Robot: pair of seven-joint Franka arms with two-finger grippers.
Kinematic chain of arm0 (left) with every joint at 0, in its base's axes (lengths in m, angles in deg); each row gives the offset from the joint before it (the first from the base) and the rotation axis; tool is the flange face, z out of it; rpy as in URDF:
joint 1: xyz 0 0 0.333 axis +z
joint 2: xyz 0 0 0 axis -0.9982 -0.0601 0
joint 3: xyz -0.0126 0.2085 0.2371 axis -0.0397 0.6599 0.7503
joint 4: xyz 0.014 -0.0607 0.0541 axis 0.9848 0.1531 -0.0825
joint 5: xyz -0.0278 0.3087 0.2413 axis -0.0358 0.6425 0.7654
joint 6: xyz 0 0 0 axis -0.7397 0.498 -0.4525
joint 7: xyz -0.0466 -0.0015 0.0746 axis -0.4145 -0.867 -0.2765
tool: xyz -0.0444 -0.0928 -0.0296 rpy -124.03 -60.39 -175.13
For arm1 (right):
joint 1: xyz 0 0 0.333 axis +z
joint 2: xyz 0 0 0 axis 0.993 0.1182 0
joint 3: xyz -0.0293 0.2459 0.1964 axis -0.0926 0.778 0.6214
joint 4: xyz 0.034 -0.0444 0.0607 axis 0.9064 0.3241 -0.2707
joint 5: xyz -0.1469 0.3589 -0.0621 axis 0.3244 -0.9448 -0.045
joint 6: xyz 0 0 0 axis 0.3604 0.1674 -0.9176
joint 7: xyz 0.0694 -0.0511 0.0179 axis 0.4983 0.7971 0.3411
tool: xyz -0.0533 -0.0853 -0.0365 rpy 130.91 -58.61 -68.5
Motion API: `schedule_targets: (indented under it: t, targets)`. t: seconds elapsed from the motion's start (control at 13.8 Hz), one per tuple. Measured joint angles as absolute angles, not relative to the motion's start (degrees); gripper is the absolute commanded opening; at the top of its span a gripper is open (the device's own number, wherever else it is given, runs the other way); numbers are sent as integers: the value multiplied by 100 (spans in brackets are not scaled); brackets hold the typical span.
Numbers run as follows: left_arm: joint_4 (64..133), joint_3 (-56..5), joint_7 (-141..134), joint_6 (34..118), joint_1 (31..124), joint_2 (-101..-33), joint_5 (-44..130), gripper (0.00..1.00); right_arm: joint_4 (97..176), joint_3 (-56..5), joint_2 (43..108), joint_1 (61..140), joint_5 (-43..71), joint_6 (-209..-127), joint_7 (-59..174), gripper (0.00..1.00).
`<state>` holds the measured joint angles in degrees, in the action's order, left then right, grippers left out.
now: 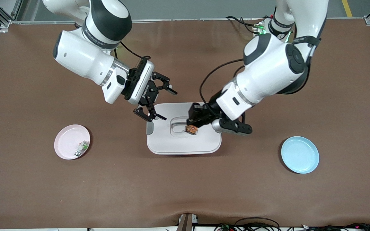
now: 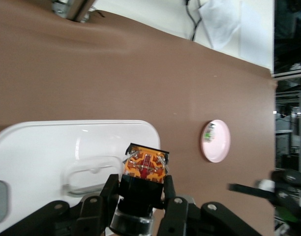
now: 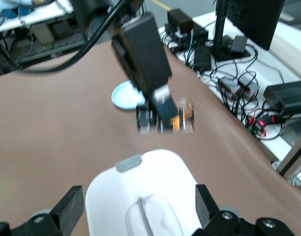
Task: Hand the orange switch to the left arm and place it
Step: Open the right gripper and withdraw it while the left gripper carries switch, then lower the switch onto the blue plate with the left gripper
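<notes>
Nearest to the front camera I see one blue plate [image 1: 300, 155], toward the left arm's end of the table. One pink plate [image 1: 72, 141] at the right arm's end carries one white-and-green component [image 1: 81, 148]. Between them stands one box [image 1: 183, 138]. Over it my left gripper [image 1: 192, 127] grasps the one orange switch [image 1: 191, 129]; my right gripper [image 1: 158, 102] hangs released over its edge

The left arm reaches in from its base and holds the left gripper [image 1: 192, 127] raised, its fingers [image 2: 171, 205] clamped on a small part. The right arm angles down with the right gripper [image 1: 155, 102] spread wide open, holding nothing.
</notes>
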<state>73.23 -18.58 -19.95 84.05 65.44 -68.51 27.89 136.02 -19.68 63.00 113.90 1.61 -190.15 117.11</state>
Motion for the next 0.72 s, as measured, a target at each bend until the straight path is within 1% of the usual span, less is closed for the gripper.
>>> schedule_targets:
  t: [0.22, 0.29, 0.43, 0.72]
  targets:
    - [7351, -1842, -2132, 7645, 7036, -6765, 3110, 0, 14050, -2039, 5848, 11114, 1022, -18252, 11350, 100]
    - [7436, -1834, -2205, 7530, 7225, -6698, 3147, 0, 14224, -2048, 5670, 10993, 1330, -17981, 11204, 100]
    - [7682, -1825, -2223, 7415, 7590, -6570, 3292, 0, 14546, -2059, 5346, 10763, 1868, -17598, 11037, 100]
    - [8397, -1824, -2275, 7367, 8064, -6393, 4078, 0, 15080, -2076, 4843, 10195, 2772, -17064, 10684, 100]
